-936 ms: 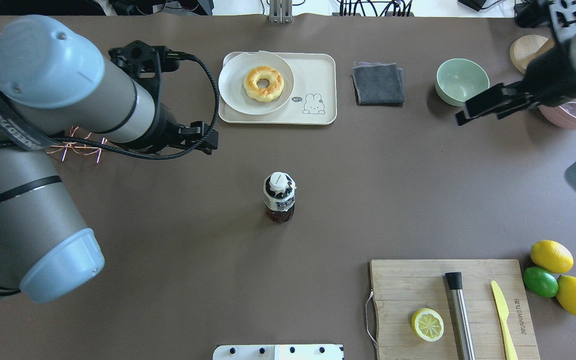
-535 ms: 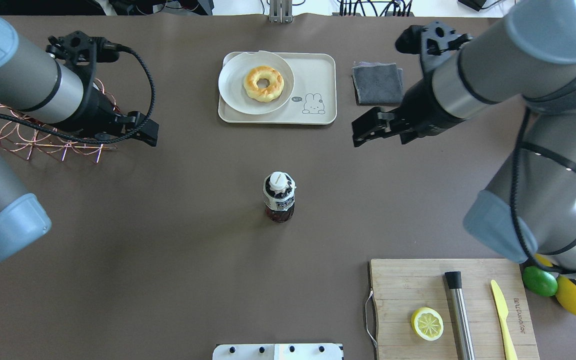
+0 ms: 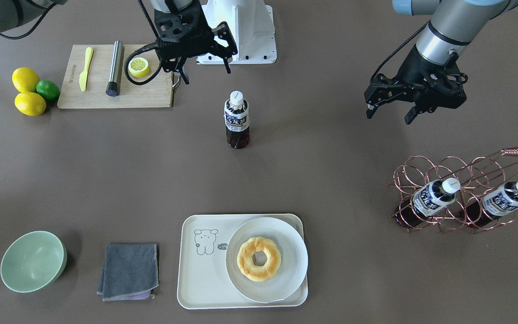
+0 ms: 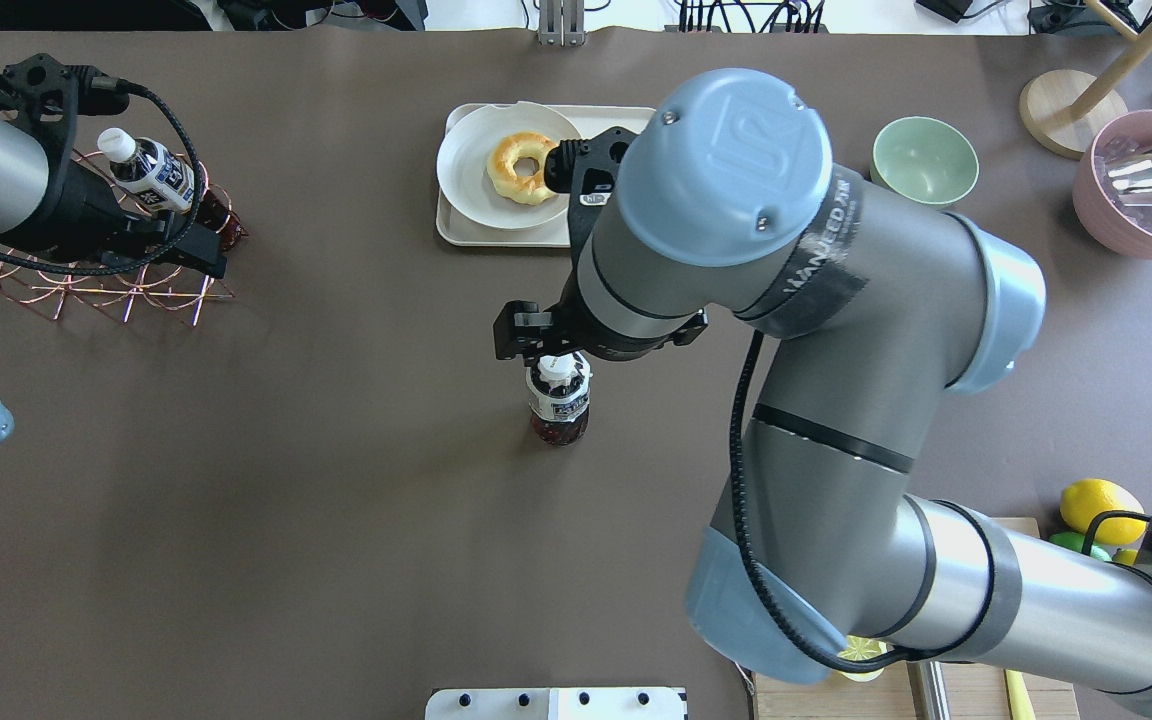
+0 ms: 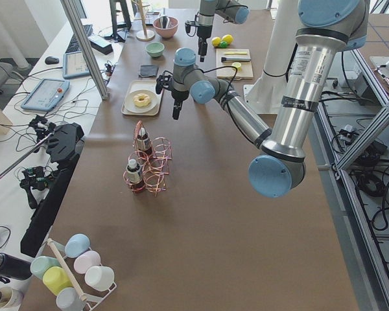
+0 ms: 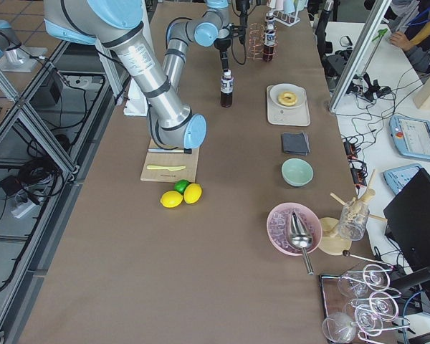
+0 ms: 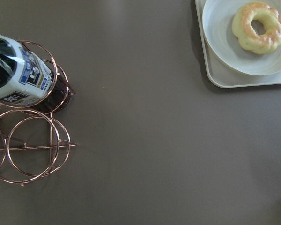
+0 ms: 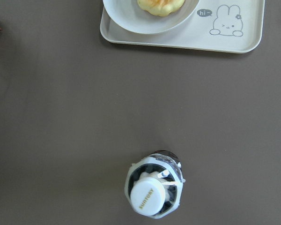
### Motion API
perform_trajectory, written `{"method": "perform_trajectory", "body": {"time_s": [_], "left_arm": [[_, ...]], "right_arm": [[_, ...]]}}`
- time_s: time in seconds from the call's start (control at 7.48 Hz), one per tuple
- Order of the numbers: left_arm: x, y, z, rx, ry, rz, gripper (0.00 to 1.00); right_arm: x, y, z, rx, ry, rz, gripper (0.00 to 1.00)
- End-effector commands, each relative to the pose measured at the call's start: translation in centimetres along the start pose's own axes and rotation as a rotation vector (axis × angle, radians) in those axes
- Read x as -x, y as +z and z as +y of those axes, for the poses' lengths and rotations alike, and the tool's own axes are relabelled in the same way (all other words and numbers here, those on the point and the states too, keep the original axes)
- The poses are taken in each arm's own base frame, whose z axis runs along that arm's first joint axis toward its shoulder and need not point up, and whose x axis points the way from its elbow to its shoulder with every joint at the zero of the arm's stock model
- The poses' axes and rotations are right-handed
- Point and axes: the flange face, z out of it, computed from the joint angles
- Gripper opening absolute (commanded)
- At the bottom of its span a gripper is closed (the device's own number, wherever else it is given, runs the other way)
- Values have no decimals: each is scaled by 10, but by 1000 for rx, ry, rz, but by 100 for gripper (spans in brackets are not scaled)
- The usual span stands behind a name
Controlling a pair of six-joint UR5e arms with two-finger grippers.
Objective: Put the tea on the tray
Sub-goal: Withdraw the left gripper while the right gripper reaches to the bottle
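Standing upright near the middle of the surface (image 3: 106, 180), the tea (image 3: 236, 119) is free of any grip, with its white cap on. It looks full, so I judge it fairly weighty for its size, and being tall and narrow it should tip easily under a sideways nudge. The clear plastic is smooth and its thin walls probably give when squeezed. The labelled band below the neck looks the firmest, least slippery place to take hold.

The right pincer (image 3: 205, 72) hangs spread wide above the bottle, touching nothing, and its wrist camera looks almost straight down on the cap. The left pincer (image 3: 389, 114) is also parted and empty, off by the copper wire rack (image 3: 461, 189) that cradles two like bottles.

In the overhead view the tray (image 4: 451, 235) lies at about twelve o'clock from the tea, with bare surface between them. A white plate (image 3: 295, 256) carrying a doughnut (image 3: 259, 258) covers much of the tray. In the front-facing view the only open patch is at nine o'clock from the plate, over the small drawing. The grey cloth (image 3: 128, 270), the green bowl (image 3: 32, 261) and the cutting board (image 3: 151, 96) sit well apart.
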Motion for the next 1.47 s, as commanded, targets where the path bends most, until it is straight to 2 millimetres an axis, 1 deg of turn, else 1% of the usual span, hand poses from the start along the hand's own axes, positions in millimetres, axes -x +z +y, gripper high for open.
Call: {"method": "perform_trajectory", "body": {"time_s": [0.0,0.27,0.54,0.8,1.34], "left_arm": [[6,-2,5,-1,-3,2,97],[6,-3,6,-1,-4,4,97],[7,-1,6,0,-6,1,97],[8,0,5,1,-7,-1,97],[8,3,4,4,-7,-3,97]], "right_arm": [[31,25,-5,-1,-4,44,94],[30,43,-4,-7,-18,84,91],[33,51,-2,-11,-23,96,85],[34,54,-2,-18,-25,103,80],[33,64,-6,-28,-24,128,78]]}}
